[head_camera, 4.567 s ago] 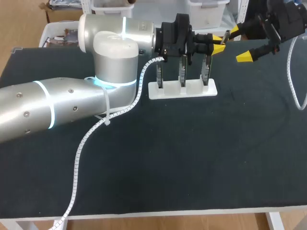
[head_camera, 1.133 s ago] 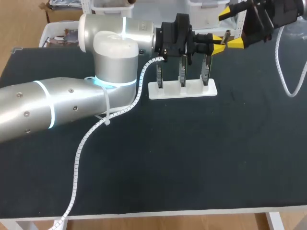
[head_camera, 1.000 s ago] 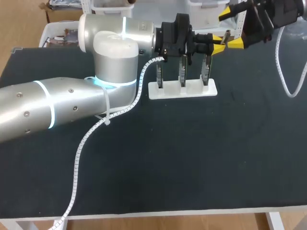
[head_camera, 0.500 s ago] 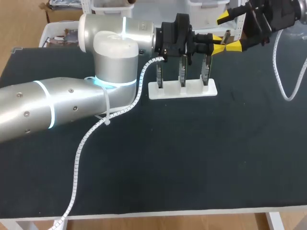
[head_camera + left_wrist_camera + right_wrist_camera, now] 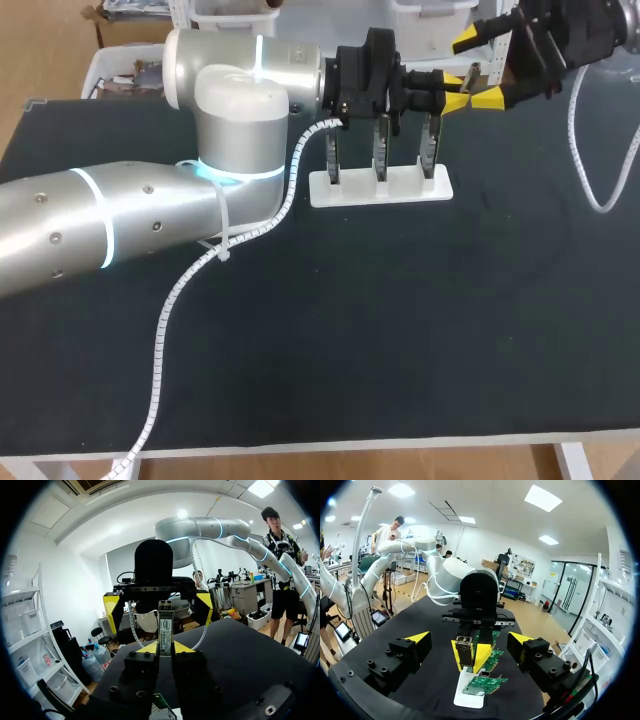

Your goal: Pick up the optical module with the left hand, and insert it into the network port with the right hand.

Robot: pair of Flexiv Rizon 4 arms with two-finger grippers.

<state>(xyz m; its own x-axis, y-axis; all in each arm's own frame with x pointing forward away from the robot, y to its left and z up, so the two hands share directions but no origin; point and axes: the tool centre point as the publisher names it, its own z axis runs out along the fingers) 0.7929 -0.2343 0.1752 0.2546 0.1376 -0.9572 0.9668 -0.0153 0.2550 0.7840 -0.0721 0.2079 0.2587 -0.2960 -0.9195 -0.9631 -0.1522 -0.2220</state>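
Note:
My left gripper (image 5: 455, 96) hovers over the white holder (image 5: 380, 187) at the back of the table, shut on the optical module (image 5: 470, 72), a slim metal block that sticks out past its yellow tips. In the left wrist view the module (image 5: 165, 625) stands between my left gripper's (image 5: 165, 648) tips. My right gripper (image 5: 481, 68) faces it head-on, open, one fingertip (image 5: 111, 606) on each side of the module's end. From the right wrist, the module (image 5: 463, 645) lies ahead of my right gripper (image 5: 469, 638), held in the left gripper (image 5: 469, 656).
The white holder (image 5: 465, 698) carries three upright green circuit boards (image 5: 380, 150) with ports, directly beneath the left gripper. A white spiral cable (image 5: 190, 280) hangs from the left arm across the dark mat. Another cable (image 5: 590, 170) drops from the right arm.
Over the last seconds my right gripper rose and swung in toward the module's end; in the last second it held still. The left arm stayed still with the module.

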